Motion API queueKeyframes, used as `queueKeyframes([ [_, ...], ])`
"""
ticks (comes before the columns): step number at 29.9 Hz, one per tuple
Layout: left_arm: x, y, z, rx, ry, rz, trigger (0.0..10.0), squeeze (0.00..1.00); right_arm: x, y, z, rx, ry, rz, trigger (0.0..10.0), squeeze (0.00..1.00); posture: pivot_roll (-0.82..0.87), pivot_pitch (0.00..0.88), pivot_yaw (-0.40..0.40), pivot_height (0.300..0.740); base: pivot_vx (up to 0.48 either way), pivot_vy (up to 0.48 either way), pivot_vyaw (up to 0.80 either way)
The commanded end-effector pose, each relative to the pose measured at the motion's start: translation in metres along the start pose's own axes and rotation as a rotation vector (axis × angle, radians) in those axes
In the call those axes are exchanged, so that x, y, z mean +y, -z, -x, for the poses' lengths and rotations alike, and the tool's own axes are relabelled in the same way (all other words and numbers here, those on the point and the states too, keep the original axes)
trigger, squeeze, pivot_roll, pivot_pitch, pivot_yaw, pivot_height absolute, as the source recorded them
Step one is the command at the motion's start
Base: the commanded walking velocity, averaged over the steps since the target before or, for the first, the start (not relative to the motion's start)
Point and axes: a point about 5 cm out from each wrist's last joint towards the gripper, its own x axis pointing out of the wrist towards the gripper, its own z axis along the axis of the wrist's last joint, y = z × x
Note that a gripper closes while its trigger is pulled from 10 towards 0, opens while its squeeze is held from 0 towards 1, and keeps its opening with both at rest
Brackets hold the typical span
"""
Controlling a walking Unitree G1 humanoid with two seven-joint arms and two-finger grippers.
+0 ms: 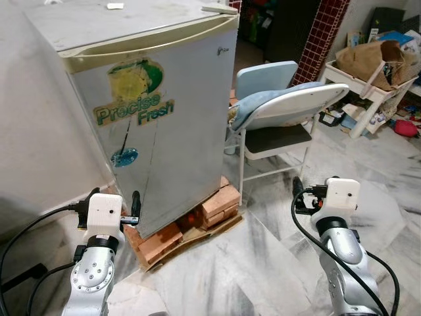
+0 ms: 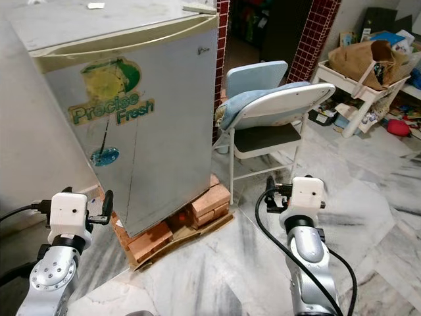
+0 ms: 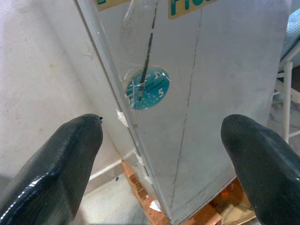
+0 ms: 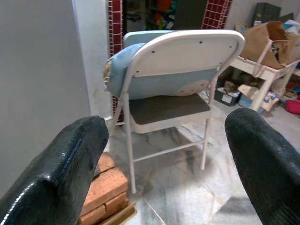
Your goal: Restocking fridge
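I see the small silver fridge (image 1: 158, 118) standing shut ahead on the left, propped on bricks (image 1: 220, 203) over the marble floor (image 1: 263, 263). My left gripper (image 3: 161, 154) hovers near its lower left corner with fingers spread wide, grasping nothing. My right gripper (image 4: 166, 154) is likewise spread and empty, raised on the right and pointing at the white folding chair (image 1: 283, 118) just right of the fridge.

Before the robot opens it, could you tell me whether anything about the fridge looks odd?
Yes: the grey mini fridge stands propped on red bricks over cardboard, not the marble floor, and its "Precise Fresh" sticker looks worn.
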Motion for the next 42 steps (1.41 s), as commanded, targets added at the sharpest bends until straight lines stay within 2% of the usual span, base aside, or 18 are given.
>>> queueKeyframes([
  [1,0.004,-0.004,0.000,-0.016,-0.020,-0.010,10.0,0.00,0.004,0.001,-0.001,0.001,-0.018,0.002,10.0,0.00,0.07,0.009,-0.023,0.740,0.000,0.000,0.00],
  [10,0.005,-0.002,0.004,0.001,-0.016,-0.021,10.0,0.00,0.007,0.009,0.000,0.030,-0.042,0.004,10.0,0.00,0.09,0.017,-0.042,0.740,0.000,0.352,0.00],
  [19,0.007,-0.001,0.000,-0.006,-0.004,-0.028,10.0,0.00,0.012,-0.002,-0.011,-0.016,-0.077,0.028,10.0,0.00,0.09,0.007,-0.043,0.740,0.000,0.480,0.00],
  [25,0.007,-0.004,-0.001,-0.019,0.012,-0.030,10.0,0.00,0.013,0.002,-0.010,0.000,-0.079,0.017,10.0,0.00,0.09,0.013,-0.042,0.740,0.000,0.480,0.00],
  [33,0.003,-0.004,0.001,-0.026,0.029,-0.009,10.0,0.00,0.012,0.006,-0.008,0.016,-0.079,0.016,10.0,0.00,0.09,0.017,-0.054,0.740,0.000,0.480,-0.75],
  [42,0.001,-0.008,0.000,-0.048,0.043,-0.001,10.0,0.00,0.018,0.007,-0.011,0.020,-0.097,0.015,10.0,0.00,0.11,0.016,-0.058,0.740,0.000,0.480,-0.80],
])
